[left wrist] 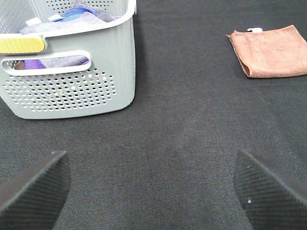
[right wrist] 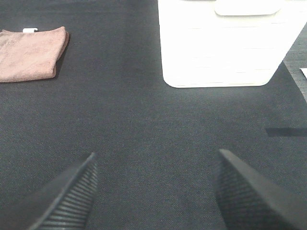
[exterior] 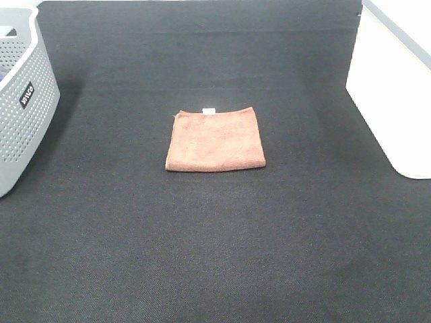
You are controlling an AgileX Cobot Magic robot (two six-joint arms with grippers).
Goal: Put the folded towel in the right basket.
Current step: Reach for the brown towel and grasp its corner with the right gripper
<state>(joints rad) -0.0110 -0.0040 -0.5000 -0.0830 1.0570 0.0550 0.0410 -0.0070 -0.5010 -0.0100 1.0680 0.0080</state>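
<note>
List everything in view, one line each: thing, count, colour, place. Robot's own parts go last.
folded towel: one, terracotta brown with a small white tag, lying flat at the middle of the mat.
right basket: one, white, plain walls, at the right edge of the high view, apart from the towel.
grey basket: one, grey, perforated with a black label, at the left edge.
cloths: several, exact count unclear, purple, blue and grey, inside the grey basket.
black mat: one, black, under everything.
left end effector: one, black ribbed fingers, open, over bare mat near the grey basket.
right end effector: one, black ribbed fingers, open, over bare mat near the right basket.
</note>
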